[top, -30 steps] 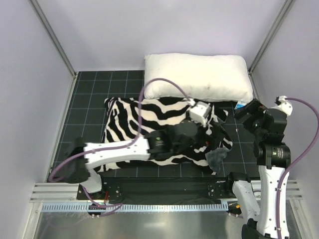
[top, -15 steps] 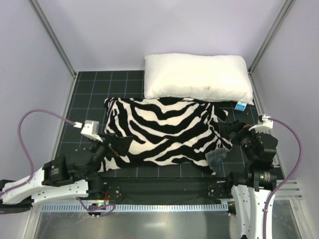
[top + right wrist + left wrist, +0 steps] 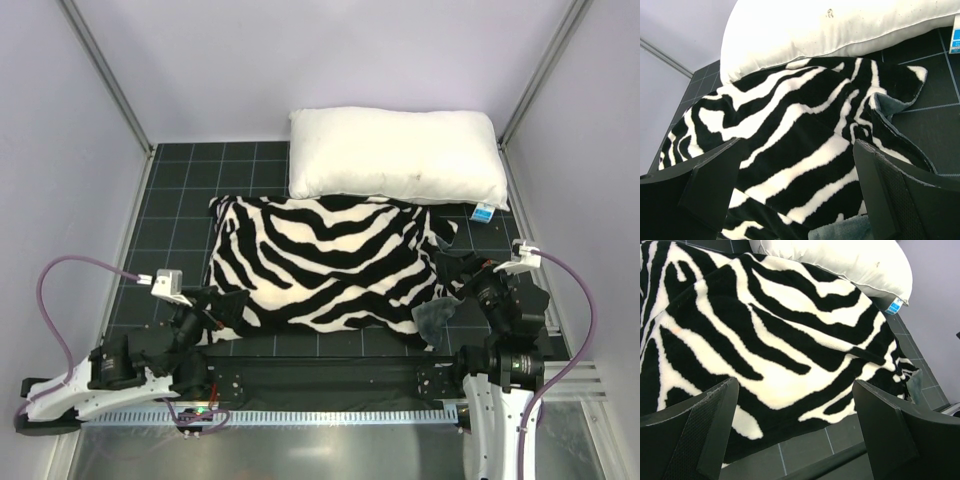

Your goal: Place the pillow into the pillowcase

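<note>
The left gripper hangs low with its jaws spread wide and nothing between them. The pillowcase lies just ahead of it, zebra face up, and its near left corner sits right in front of the fingertips without touching them. The right gripper is likewise wide open and holds nothing. The right end of the pillowcase is spread directly ahead of it, where the rumpled edge turns up and shows the dark grey lining. Beyond both grippers, past the far side of the pillowcase, lies the plump white pillow, its near edge touching or slightly overlapping the striped fabric. A small blue-and-white label lies on the black gridded mat ahead of the right gripper, just beside the white pillow's right corner. The pillowcase lies between the two grippers, flat on the mat and slightly mounded. The cream pillow shows in every view, so I can tell that it is not inside.
</note>
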Available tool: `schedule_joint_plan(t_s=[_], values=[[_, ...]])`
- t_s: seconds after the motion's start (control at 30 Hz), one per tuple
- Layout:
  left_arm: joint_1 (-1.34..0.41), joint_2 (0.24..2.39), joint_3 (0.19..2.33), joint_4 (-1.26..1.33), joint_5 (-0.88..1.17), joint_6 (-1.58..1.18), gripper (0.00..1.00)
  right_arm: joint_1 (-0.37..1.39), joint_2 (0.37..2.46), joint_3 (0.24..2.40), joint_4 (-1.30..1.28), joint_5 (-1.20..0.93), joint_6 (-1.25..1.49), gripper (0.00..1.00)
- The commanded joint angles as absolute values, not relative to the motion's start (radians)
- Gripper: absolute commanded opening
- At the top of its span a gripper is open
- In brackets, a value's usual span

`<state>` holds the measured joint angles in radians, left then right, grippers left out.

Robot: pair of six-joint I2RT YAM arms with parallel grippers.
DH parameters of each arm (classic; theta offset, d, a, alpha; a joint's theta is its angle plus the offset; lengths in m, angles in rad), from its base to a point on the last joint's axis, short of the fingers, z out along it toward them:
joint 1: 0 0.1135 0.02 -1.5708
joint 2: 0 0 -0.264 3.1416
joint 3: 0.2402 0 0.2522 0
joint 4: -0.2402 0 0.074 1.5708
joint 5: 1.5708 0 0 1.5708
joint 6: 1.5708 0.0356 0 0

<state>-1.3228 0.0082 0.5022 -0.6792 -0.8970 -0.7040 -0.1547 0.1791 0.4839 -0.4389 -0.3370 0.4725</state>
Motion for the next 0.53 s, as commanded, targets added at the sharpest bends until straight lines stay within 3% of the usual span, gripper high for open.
schedule_joint_plan(t_s=[0.0,0.27,0.5], values=[[-1.327,-0.008,0.496,-0.657,-0.928,-0.732,1.00,-0.160,0.176,0.494,-0.367,-0.368,0.463,1.00],[-1.327,0.173,0.509,-0.634,-0.934,-0.739,1.00,-0.160,0.186,0.502,-0.371,-0.388,0.460,1.00],[-1.327,0.154,0.506,-0.638,-0.939,-0.741,1.00,-0.158,0.225,0.515,-0.374,-0.410,0.456,0.98]])
